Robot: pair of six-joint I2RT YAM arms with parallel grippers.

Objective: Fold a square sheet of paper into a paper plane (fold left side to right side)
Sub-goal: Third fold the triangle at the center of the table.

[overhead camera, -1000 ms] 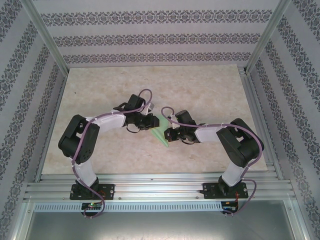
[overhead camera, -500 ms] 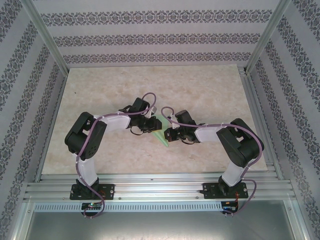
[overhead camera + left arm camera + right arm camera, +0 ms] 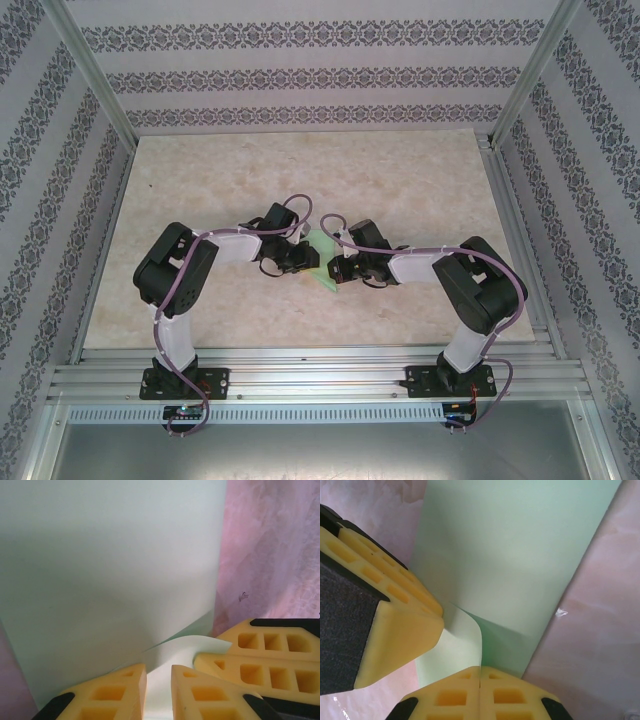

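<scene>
Top external — green paper (image 3: 321,247) lengthwise near-to-far

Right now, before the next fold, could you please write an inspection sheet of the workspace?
Surface: beige marbled tabletop, flat.
Job's things: light green paper sheet lying on the table, one flap lifted and curled.
Clutter: nothing seen.
Grippers: left gripper, jaws a little apart astride the lifted flap; right gripper shut, apparently on the flap's edge.
Cables: purple cables run along both arms, looped above the wrists.
Surroundings: patterned walls; aluminium frame.
</scene>
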